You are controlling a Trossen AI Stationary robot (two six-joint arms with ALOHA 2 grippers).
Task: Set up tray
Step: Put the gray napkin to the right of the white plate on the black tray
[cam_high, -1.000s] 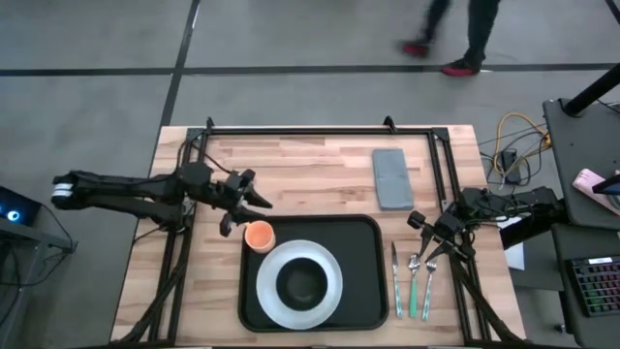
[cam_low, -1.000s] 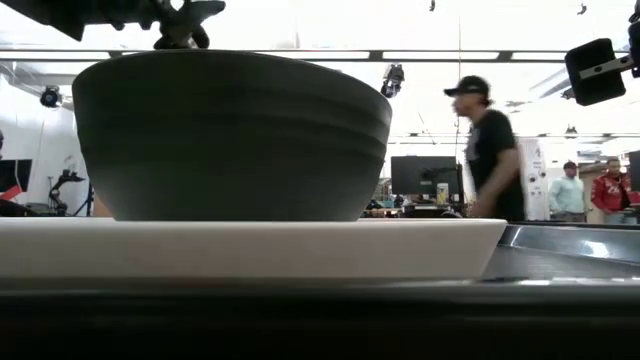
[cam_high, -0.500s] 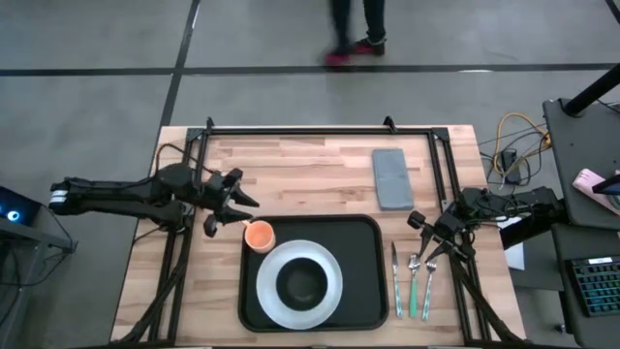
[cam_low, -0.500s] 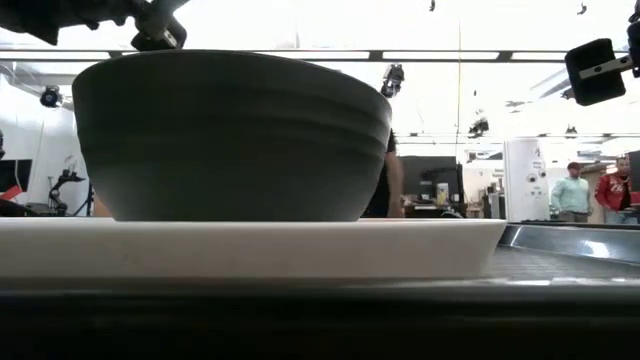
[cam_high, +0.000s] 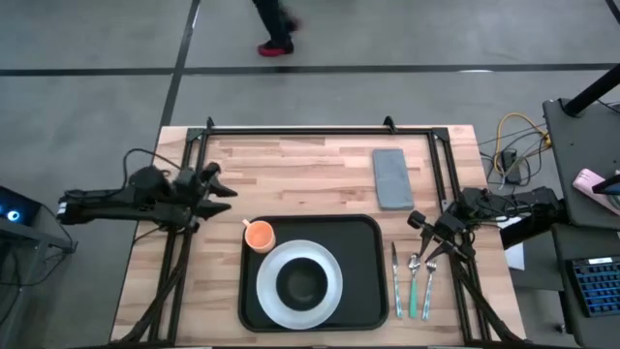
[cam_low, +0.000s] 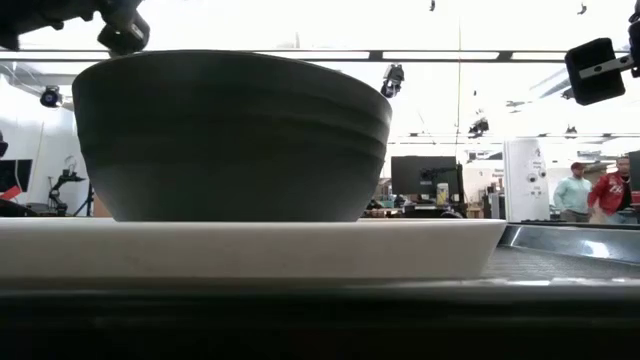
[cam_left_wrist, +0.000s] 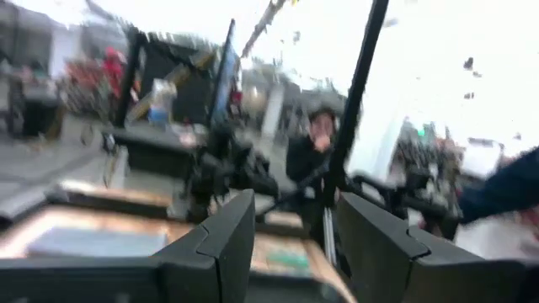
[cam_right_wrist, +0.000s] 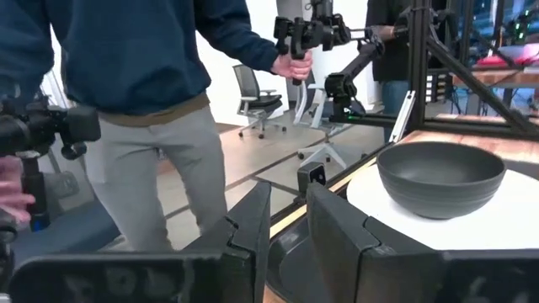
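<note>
Wooden table [cam_high: 320, 174] carries the tray [cam_high: 368, 281] at its near centre, holding a white plate [cam_high: 331, 267], a dark bowl [cam_high: 302, 283] and an orange cup [cam_high: 259, 235]. Left jaws [cam_high: 215, 184], parted and empty, have withdrawn from the cup toward the left edge, indicating its placement is complete. Right jaws [cam_high: 426, 237], narrowly parted, hover over the cutlery [cam_high: 412, 281] beside the tray, likely next.

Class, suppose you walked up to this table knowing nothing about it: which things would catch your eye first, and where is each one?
A large black tray sits at the table's near middle, carrying a white plate with a dark bowl on it and a small orange cup at the tray's far left corner. To the tray's right lie three pieces of cutlery, with a folded grey napkin beyond them.
</note>
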